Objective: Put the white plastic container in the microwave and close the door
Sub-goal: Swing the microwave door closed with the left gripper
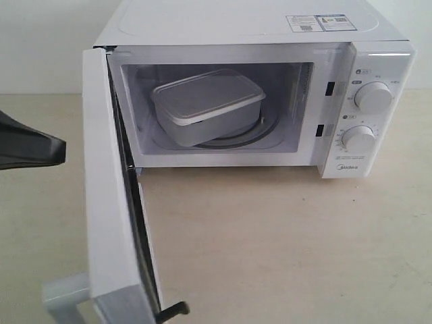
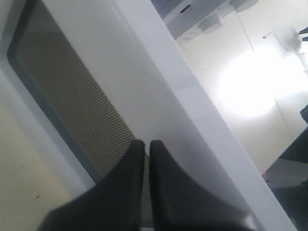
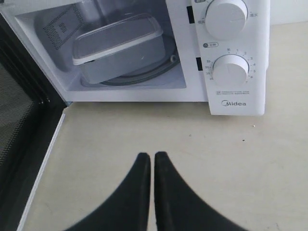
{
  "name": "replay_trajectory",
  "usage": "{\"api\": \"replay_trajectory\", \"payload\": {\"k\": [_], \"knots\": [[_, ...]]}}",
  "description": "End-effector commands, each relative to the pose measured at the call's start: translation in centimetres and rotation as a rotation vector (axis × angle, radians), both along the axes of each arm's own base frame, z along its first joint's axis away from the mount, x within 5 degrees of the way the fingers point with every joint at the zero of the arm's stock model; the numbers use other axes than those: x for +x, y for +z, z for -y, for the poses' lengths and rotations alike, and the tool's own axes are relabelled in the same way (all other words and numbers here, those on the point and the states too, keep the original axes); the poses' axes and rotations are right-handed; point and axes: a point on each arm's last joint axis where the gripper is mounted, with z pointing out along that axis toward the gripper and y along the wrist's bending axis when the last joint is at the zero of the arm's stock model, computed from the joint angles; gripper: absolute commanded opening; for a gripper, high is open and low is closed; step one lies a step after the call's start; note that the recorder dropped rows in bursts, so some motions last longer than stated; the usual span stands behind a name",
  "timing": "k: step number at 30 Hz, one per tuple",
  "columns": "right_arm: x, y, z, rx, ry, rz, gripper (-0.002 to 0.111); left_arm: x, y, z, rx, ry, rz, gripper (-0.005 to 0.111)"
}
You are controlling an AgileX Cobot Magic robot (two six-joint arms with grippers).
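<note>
Two black hands are in view, each with its fingers pressed together and holding nothing. The left hand (image 2: 147, 144) is at the outer side of the door (image 1: 108, 189), its tips close to the dark meshed window (image 2: 72, 96). The door stands wide open. Inside the microwave (image 1: 236, 27) sits the white plastic container (image 1: 206, 104) — a translucent box with rounded corners and a flat rimmed lid on, lying slightly askew on the glass turntable (image 1: 253, 131). Two round dials (image 1: 372, 96) are to the right. The right hand (image 3: 152, 156) hangs over the pale surface (image 1: 283, 236) in front of the microwave.
</note>
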Motion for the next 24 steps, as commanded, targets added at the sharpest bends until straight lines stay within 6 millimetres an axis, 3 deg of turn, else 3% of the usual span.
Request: {"api": "replay_trajectory", "payload": {"k": [1,10,24], "knots": [[0.0,0.2,-0.2,0.014,0.024,0.035,0.0,1.3,-0.4,0.6,-0.072,-0.03,-0.002,0.004],[0.0,0.3,-0.2,0.014,0.03,0.043,0.0,4.0,-2.2,1.4,-0.145,-0.065,0.004,0.004],[-0.2,1.5,-1.1,0.095,0.122,0.154,0.0,8.2,-1.6,8.0,-0.09,-0.191,0.089,0.004]]}}
